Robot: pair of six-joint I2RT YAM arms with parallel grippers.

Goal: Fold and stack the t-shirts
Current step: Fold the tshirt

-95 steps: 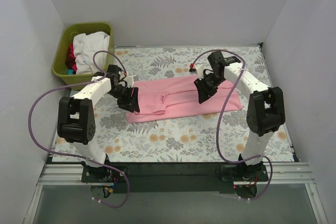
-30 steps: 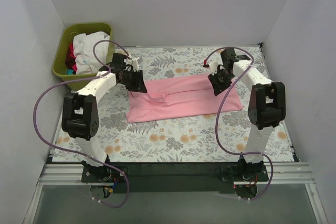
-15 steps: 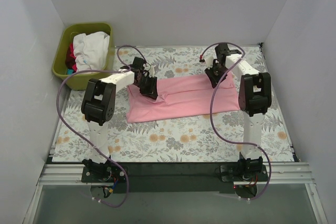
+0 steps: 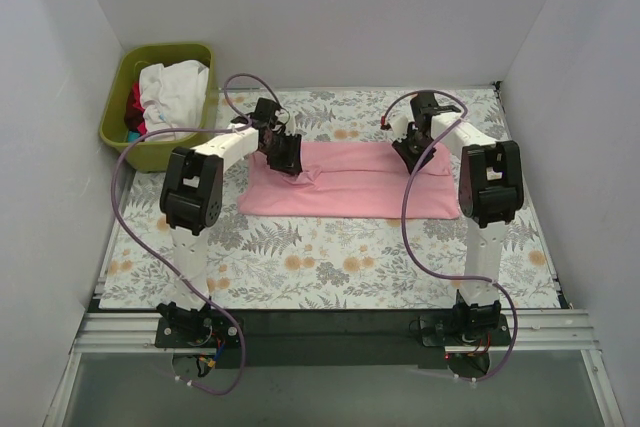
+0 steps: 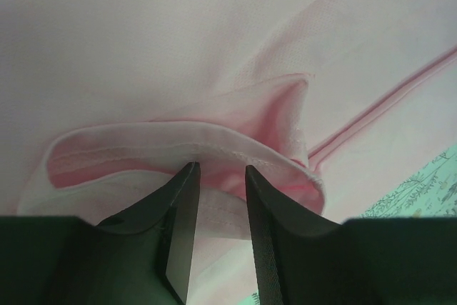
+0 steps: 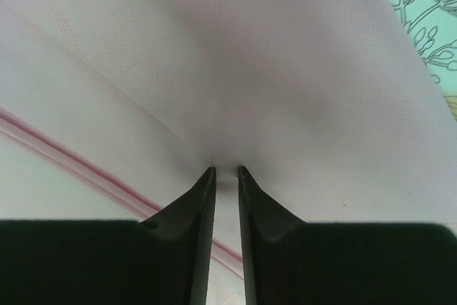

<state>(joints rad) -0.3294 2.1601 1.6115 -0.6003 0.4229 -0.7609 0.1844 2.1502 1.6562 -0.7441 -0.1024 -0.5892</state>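
Note:
A pink t-shirt (image 4: pixel 350 192) lies flat as a wide band across the middle of the floral table cover. My left gripper (image 4: pixel 283 155) is over the left part of the shirt. In the left wrist view (image 5: pixel 221 167) its jaws stand narrowly apart with folds of pink cloth (image 5: pixel 178 48) beneath the tips. My right gripper (image 4: pixel 412 152) is over the right part of the shirt. In the right wrist view (image 6: pixel 222 169) its jaws are almost closed, with cloth (image 6: pixel 250 69) just beneath the tips.
A green bin (image 4: pixel 115 112) stands at the far left corner, holding white clothes (image 4: pixel 175 87) and some red and blue ones. Grey walls close in the table on three sides. Purple cables loop from both arms.
Both grippers moved toward the back and a little to the right and their jaws narrowed. The shirt's left near corner has drawn toward the back, so the band looks narrower.

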